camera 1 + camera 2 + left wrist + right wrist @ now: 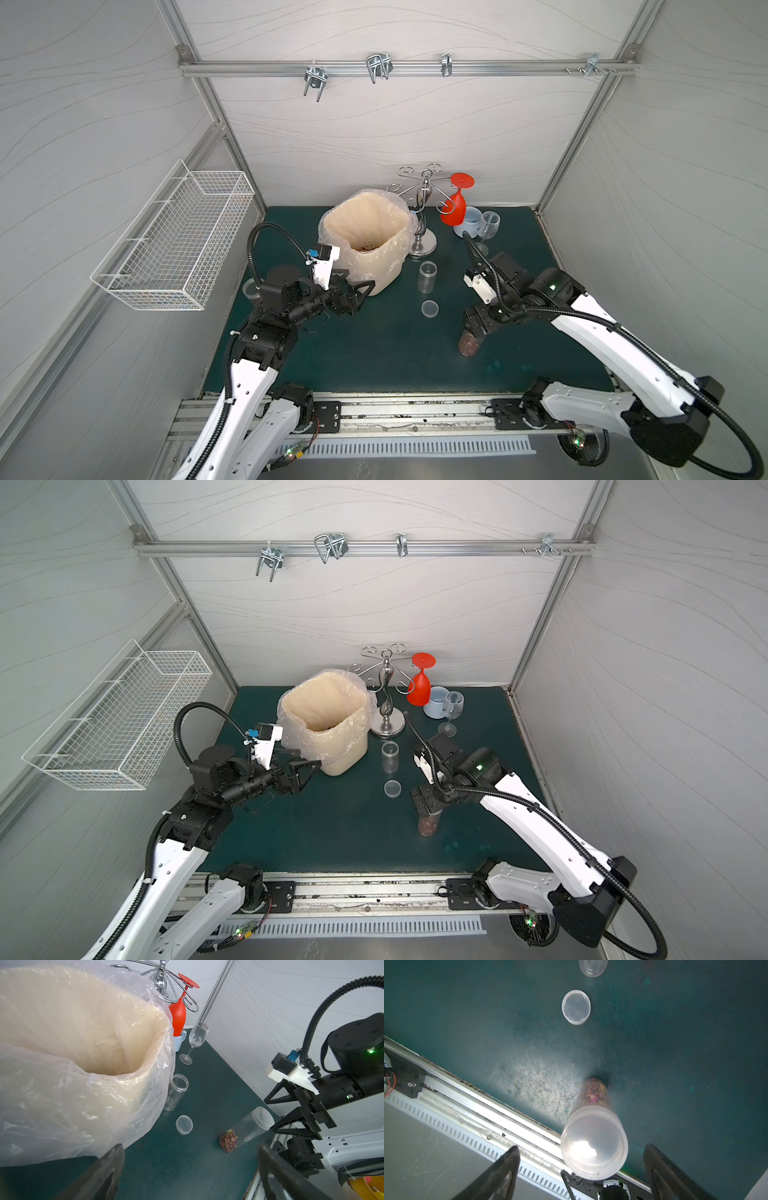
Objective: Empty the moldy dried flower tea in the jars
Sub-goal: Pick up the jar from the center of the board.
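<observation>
At far left a short jar (250, 289) sits half hidden behind your left arm; a careless swing of that arm may knock it over. Your left pincer (360, 296) hangs wide and empty just beside the bin (384, 278), where a finger could snag the thin, crinkled liner (124, 1095). The empty jar (427, 276) and loose lid (429, 308) look light and would skid if brushed.

On the right, your right pincer (581, 1147) stands wide astride the cap (593, 1153) of the tall jar (247, 1128), gripping nothing. That jar seems to lean in the left wrist view. Close off-centre and you likely topple it toward the near edge.

The tea (228, 1140) lies at its bottom as crumbly pink-brown buds. The jars are clear, smooth cylinders, probably slippery, with frosted caps. The surface (374, 353) is dark green and scuffed.
</observation>
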`<state>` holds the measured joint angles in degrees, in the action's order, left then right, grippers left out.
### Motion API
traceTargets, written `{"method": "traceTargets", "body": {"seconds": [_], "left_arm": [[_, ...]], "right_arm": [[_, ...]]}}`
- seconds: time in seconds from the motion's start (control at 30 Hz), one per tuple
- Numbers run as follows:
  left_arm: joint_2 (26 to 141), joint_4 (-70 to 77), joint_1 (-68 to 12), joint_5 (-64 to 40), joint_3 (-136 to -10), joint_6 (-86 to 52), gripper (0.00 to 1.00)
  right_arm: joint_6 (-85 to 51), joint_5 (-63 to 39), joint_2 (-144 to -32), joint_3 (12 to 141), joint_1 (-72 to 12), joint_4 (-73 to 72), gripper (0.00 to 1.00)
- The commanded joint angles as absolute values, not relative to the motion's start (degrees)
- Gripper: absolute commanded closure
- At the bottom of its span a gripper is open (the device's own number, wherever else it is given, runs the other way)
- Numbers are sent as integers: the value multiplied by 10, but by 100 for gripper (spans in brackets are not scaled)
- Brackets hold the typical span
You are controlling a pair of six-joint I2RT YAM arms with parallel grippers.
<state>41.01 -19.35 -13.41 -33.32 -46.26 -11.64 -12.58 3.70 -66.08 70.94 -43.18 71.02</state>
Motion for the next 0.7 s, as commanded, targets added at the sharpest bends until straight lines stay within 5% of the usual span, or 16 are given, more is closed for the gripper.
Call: {"method": "traceTargets", "body": {"seconds": [0.0, 0.43, 0.67], "left_arm": [[408, -169, -135, -343, -463, -115, 1], [406, -173, -135, -342, -464, -113, 1], [406, -175, -135, -341, -464, -113, 1]], "right_arm": [[-147, 47, -680, 705, -436, 735, 10], [-176, 70, -701, 688, -437, 739, 27], [-179, 75, -709, 689, -437, 741, 45]]}}
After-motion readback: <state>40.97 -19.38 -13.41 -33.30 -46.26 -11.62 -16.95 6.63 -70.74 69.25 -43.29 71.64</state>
